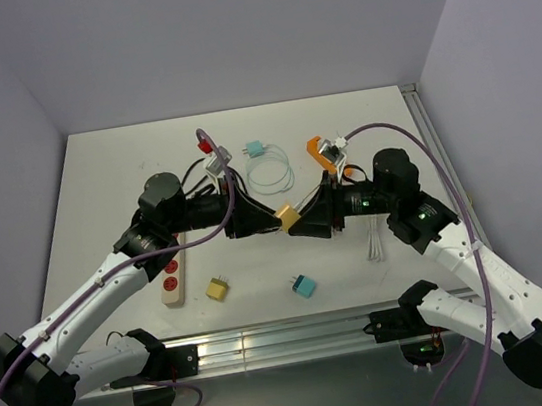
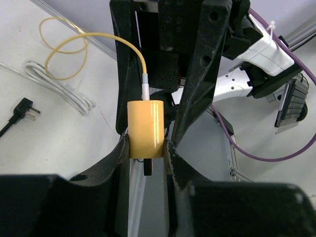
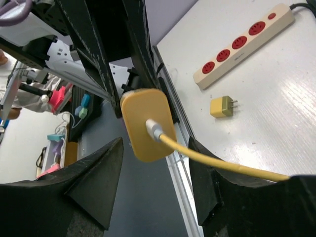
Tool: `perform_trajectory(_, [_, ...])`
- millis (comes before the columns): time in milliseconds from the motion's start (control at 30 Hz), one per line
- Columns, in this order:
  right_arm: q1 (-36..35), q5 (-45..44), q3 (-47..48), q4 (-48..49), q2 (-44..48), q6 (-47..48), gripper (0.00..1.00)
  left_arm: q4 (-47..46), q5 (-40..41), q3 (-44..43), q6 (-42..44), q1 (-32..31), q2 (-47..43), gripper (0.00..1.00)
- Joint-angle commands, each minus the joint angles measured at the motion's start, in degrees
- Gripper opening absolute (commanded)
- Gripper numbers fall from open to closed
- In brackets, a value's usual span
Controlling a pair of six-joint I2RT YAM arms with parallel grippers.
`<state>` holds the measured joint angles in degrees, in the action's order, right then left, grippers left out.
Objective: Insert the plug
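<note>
The left fingers (image 2: 116, 158) pinch the yellow plug (image 2: 145, 128) in the air over the middle of the bench (image 1: 124, 163), while the right fingers (image 3: 98, 177) stand half open around it, gripping nothing. It likely needs its prongs squared to a socket on the power strip (image 1: 172, 275) by the bench's left near corner. The bench is white and smooth, with pale lilac walls (image 1: 228, 37).

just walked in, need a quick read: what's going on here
The left gripper is shut on a yellow charger, held up over the table. The right gripper faces it, jaws open either side of the charger, with the charger's yellow cable running out between them. The power strip lies on the table with its sockets empty.
</note>
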<state>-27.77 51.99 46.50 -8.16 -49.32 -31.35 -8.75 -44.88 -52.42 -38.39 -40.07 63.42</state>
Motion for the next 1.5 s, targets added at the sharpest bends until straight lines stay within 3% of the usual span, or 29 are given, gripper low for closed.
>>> perform_trajectory(0, [-0.18, 1.27, 1.31, 6.31, -0.86, -2.13, 0.62, -3.11, -4.24, -1.10, -0.72, 0.09, -1.72, 0.00])
perform_trajectory(533, [-0.18, 5.84, 1.14, 14.14, -1.57, -4.94, 0.52, -4.60, -7.76, -0.22, -0.54, 0.08, -1.28, 0.00])
perform_trajectory(567, [-0.18, 6.02, 1.22, 14.58, -1.66, -5.29, 0.47, -4.69, -7.94, -0.22, -0.63, 0.08, -1.28, 0.00])
perform_trajectory(667, [-0.18, 5.76, 1.22, 13.89, -1.48, -4.78, 0.00, -4.61, -7.68, -0.31, -0.72, 0.09, -1.02, 0.00])
perform_trajectory(767, [-0.18, -0.64, 2.54, 6.69, -0.52, -0.12, 0.00, 1.79, -0.49, -1.98, 1.56, 0.26, -1.63, 0.33])
perform_trajectory(800, [-0.18, -7.45, 2.98, 4.23, -0.34, 1.28, 0.00, 4.33, 3.01, -2.59, 3.22, 0.17, -1.98, 0.51])
perform_trajectory(833, [-0.18, -11.34, 4.11, 1.77, -0.25, 2.43, 0.00, 6.27, 6.35, -3.20, 3.67, 0.17, -3.03, 0.62])
perform_trajectory(900, [-0.09, -19.60, 4.56, -3.07, 0.19, 4.89, 0.00, 12.16, 17.77, -3.65, 5.34, 0.26, -4.61, 0.99])
perform_trajectory(967, [-0.09, -31.55, 4.13, -4.92, 0.28, 7.17, 0.00, 17.27, 25.68, -4.09, 6.04, 0.26, -7.16, 0.99])
perform_trajectory(1000, [-0.09, -34.90, 3.78, -4.93, 0.19, 8.23, 0.00, 18.41, 31.38, -3.92, 6.83, 0.26, -7.95, 0.99])
perform_trajectory(1100, [-0.09, -44.14, 1.76, -3.26, -0.77, 14.02, 0.00, 21.75, 38.71, -3.21, 7.54, 0.35, -11.12, 0.99])
perform_trajectory(1267, [0.43, -64.77, 1.75, -3.88, -4.72, 22.27, 0.00, 23.16, 40.05, -1.19, 8.24, 0.26, -15.86, 1.00])
perform_trajectory(1467, [3.50, -69.57, 3.15, -4.05, -14.11, 33.19, 0.00, 25.54, 38.38, -0.31, 9.56, 0.26, -18.15, 0.99])
